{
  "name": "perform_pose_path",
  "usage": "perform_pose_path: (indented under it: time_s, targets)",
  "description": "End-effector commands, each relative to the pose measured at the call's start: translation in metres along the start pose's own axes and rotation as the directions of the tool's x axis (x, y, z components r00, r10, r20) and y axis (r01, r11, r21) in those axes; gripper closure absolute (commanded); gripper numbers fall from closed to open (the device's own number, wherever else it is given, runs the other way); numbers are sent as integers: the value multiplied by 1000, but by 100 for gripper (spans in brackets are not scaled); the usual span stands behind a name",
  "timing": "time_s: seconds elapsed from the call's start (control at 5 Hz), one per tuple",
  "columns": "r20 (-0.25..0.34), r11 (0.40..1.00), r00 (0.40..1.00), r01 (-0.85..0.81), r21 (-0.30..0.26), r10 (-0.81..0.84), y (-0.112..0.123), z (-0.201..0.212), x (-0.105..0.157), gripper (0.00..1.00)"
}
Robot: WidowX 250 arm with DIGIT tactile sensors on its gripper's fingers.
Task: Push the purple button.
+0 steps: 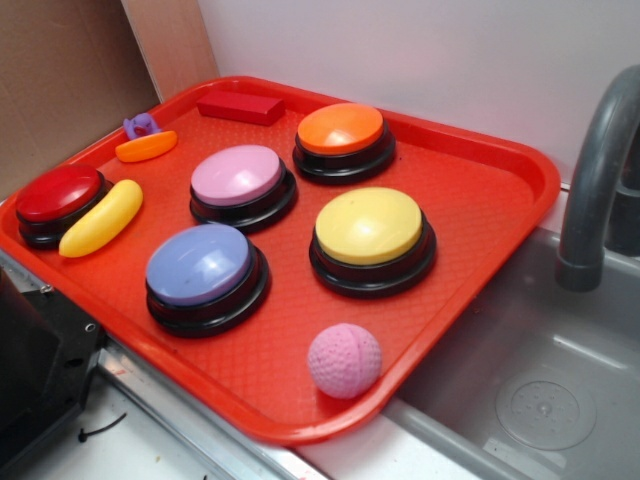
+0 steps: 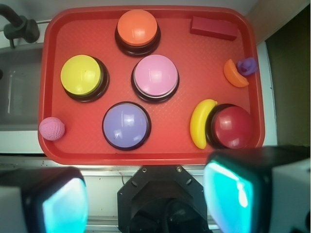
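Beyond the wide-parted jaws (image 2: 148, 199), the purple button (image 2: 126, 125) sits untouched on the tray (image 2: 194, 53).

A toy kitchen set-up: a grey sink (image 1: 540, 400) with a faucet (image 1: 597, 180) sits beside a red tray (image 1: 480, 190).

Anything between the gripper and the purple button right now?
Nothing visible. In the wrist view the gripper hangs open at the near tray edge, and the purple button sits just beyond, its cap uncovered. The pink ball and banana lie off to either side.
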State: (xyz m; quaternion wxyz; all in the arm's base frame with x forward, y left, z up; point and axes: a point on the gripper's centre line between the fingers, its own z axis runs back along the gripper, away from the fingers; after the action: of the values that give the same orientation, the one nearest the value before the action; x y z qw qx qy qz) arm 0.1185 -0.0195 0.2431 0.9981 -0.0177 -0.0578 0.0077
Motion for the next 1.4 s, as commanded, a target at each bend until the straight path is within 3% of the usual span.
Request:
perform_pose_path:
  time_s: [0.0, 0.2, 0.4, 0.6, 0.8, 1.0, 1.2]
  targets:
    - [0, 1000, 1000, 0, 0, 0, 0, 0, 0, 0]
    - [-51, 973, 972, 231, -2, -231, -28, -54, 20, 0]
    - [-37, 919, 918, 393, -34, -394, -59, -103, 22, 0]
    - [-69, 892, 891, 442, -93, -448, -71, -144, 12, 0]
    - [-76, 904, 903, 413, -113, -423, -62, -158, 3, 0]
    - [-131, 925, 917, 364, -112, -377, -62, -175, -2, 0]
    - [-131, 925, 917, 364, -112, -377, -62, -175, -2, 0]
